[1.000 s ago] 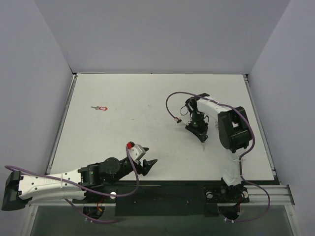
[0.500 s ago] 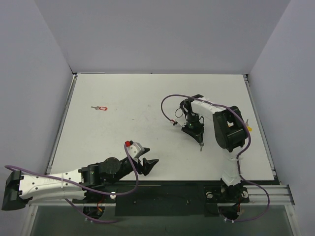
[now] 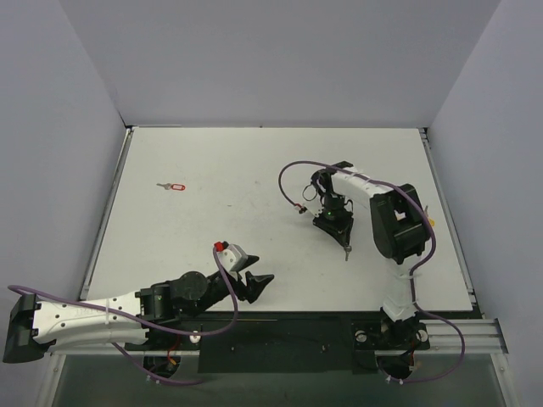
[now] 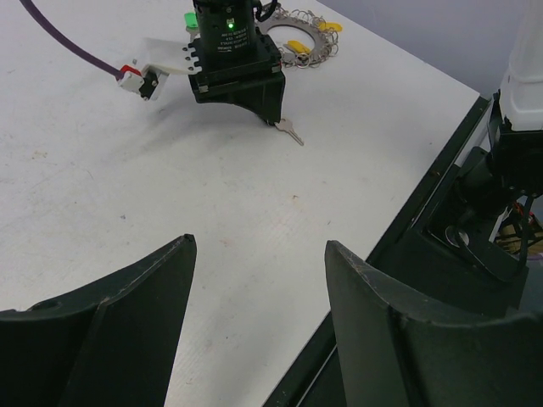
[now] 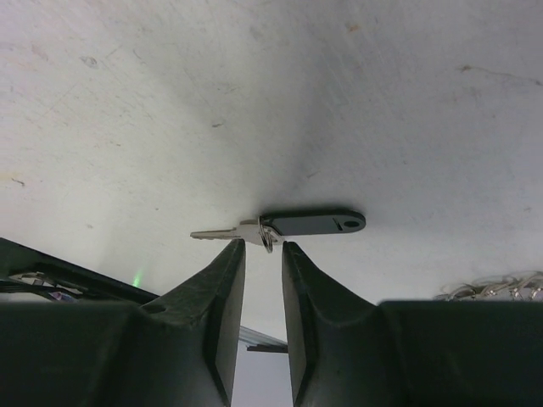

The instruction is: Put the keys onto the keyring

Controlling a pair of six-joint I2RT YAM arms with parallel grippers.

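Far over on the left of the white table top [image 3: 212, 161], a small silver key with a red plastic tag [image 3: 174, 186] lies alone, a little in from the left edge, with bare surface all around it.

Toward the near edge, left of centre, the left gripper [image 3: 254, 282] hangs well above the table. Its dark fingers [image 4: 144, 339] are spread wide with nothing between them. The black rail of the near edge runs just beside it, and the table ahead of it lies free as far as the other arm.

Right of centre, the right gripper [image 5: 260, 246] points down at a silver key with a long dark plastic head [image 5: 288, 226]. This key lies flat on the table. The jaws stand a narrow slit apart, and the key's small ring sits right at the mouth of that slit; I cannot tell whether the tips touch it. The blade pokes out on the near side [image 4: 291, 131].

Beyond that gripper, closer to the right edge, lies the silvery keyring with its spiky circle of pieces and yellow tags [image 4: 297, 38]. It is near the dark-headed key but apart from it.
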